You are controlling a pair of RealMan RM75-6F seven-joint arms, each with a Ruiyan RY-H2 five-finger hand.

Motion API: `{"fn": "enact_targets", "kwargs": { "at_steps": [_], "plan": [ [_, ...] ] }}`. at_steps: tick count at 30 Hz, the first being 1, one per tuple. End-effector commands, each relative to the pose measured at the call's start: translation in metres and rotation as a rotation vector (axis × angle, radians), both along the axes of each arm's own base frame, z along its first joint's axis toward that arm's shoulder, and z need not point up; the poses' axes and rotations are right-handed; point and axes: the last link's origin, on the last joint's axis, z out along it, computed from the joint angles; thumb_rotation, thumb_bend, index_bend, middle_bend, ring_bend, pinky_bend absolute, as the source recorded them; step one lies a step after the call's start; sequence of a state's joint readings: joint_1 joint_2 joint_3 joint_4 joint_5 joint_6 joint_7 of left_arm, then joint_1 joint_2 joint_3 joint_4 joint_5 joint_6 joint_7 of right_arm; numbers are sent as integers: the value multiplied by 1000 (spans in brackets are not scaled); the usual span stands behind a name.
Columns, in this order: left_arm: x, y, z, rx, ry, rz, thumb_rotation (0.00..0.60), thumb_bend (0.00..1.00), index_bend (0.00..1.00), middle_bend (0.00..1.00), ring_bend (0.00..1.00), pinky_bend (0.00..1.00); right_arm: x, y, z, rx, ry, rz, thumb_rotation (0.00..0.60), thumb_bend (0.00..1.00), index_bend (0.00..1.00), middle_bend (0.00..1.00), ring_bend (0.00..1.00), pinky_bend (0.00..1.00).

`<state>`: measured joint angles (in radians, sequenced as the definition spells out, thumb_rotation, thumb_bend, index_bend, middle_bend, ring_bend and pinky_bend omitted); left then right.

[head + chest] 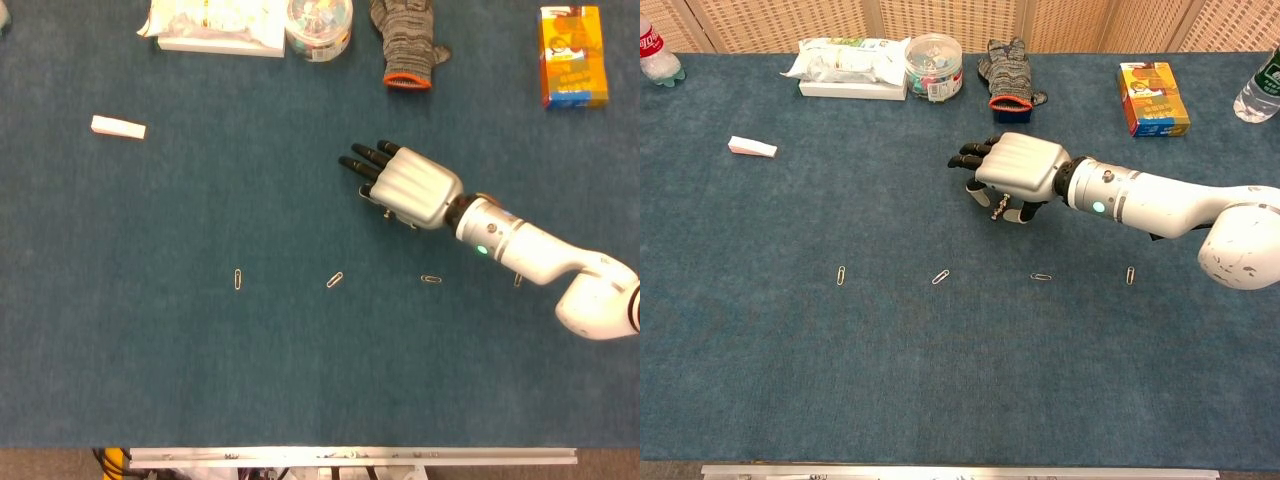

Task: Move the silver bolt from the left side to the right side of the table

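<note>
- One hand shows in both views: the right hand [1015, 168], palm down over the middle of the blue table [940, 380], with its dark fingers [970, 158] stretched toward the left.
- The silver bolt [1000, 205] lies on the table under this hand in the chest view, between the open thumb and a finger, so the hand is not yet grasping it.
- The bolt looks like a short, thin, pale metal stem with a ribbed, threaded surface; it points toward the near edge and a little to the left.
- Its near tip sits on the cloth.
- In the head view the bolt is nearly all hidden by the hand [410, 187]; only a small bit of metal shows at the lower edge of the palm.
- The left hand is in neither view.
- Four paper clips lie in a row nearer the camera than the hand: [841, 275], [940, 277], [1041, 276] and [1130, 275].
- A white eraser [752, 147] lies well apart at the left.
- Along the far edge stand a wipes pack [850, 66], a clear tub [934, 65], a grey glove [1008, 68] and an orange box [1152, 98].
- Two bottles sit in the far corners, [658, 52] and [1260, 90].
</note>
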<state>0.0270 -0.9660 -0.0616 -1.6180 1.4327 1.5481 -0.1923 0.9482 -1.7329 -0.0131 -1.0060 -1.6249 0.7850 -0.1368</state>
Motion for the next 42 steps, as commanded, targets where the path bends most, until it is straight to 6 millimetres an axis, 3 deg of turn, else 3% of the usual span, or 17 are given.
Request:
{"fn": "enact_targets", "kwargs": {
  "at_steps": [1, 5, 26, 42],
  "plan": [
    [0, 0, 0, 0, -1, 1, 600, 279, 577, 0, 0, 18, 1, 0, -1, 1, 0, 2, 600, 245, 480, 80, 0, 203],
    [0, 0, 0, 1, -2, -2, 600, 279, 577, 0, 0, 18, 2, 0, -1, 3, -1, 6, 600, 210, 492, 80, 0, 203],
    [0, -1, 1, 2, -6, -3, 600, 279, 578, 0, 0, 18, 3, -2, -5, 10, 19, -5, 600, 225, 519, 79, 0, 203],
    [0, -1, 1, 1, -9, -3, 600, 279, 578, 0, 0, 18, 7, -3, -8, 20, 27, -4, 600, 281, 519, 80, 0, 203]
  ]
}}
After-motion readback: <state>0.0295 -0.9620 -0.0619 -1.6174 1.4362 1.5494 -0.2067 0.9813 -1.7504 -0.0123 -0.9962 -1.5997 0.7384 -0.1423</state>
